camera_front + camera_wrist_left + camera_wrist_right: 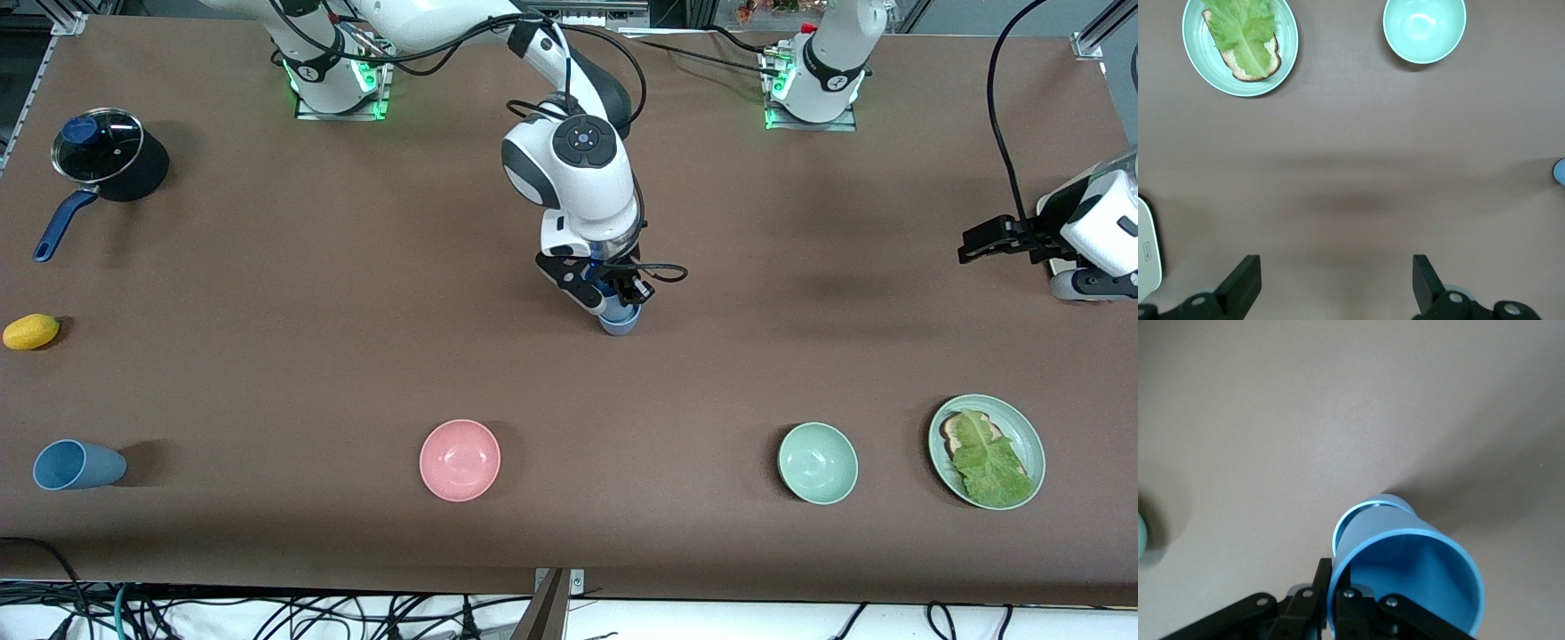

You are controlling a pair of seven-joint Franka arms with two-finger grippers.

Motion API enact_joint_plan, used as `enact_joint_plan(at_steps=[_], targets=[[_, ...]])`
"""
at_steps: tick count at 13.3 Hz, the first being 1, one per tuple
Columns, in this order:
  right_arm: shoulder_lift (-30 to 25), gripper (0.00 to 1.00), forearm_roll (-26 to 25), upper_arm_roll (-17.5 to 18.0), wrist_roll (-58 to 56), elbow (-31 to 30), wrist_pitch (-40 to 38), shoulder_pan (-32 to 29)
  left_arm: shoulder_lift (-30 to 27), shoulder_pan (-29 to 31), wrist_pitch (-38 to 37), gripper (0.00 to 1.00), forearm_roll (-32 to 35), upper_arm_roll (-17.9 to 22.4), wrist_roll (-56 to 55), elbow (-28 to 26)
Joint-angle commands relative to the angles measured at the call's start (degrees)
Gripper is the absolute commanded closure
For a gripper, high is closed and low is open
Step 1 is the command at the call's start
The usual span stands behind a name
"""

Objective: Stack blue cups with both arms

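A smooth pink bowl [460, 460] sits nearest the camera. Mid-table, the right gripper [613, 296] pinches the rim of a matte tapered blue cup [1408, 577], nested in another. The left gripper [1337, 287] waits, fingers spread.

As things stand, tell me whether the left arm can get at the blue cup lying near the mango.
Probably not. The left gripper hangs open at its own end of the table, while that blue cup lies on its side at the right arm's end, and the right gripper holding another cup works between them.
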Motion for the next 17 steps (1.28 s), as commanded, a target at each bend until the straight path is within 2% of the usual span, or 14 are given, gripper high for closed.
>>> enact_joint_plan(at_steps=[1,3,4,8,13,17], targets=[[0.4,0.38,-1.4,-0.4,1.0,1.4,-1.4,0.4,-0.3,-0.4,0.5,0.00,-1.2,0.6,1.6,-0.6],[0.0,0.08,-1.5,-1.3,0.8,1.6,-3.6,0.3,0.3,-0.3,0.5,0.00,-1.2,0.6,1.3,-0.6],[-0.2,0.01,-1.5,-2.2,0.4,1.6,-5.2,0.3,0.4,0.0,0.5,0.00,-1.2,0.6,1.4,-0.8],[-4.9,0.00,-1.2,-3.4,-10.5,1.6,-14.4,-2.0,0.5,-0.1,0.4,0.00,-1.3,0.6,1.3,-0.7],[-10.9,0.00,-0.5,-3.0,-35.1,1.5,-28.6,-13.1,0.8,-0.1,0.0,0.00,-1.1,0.6,1.3,-0.6],[-14.2,0.00,0.4,-3.7,-56.0,1.0,-36.4,-22.4,0.8,-0.1,0.2,0.00,-0.9,0.6,1.2,-0.3]])
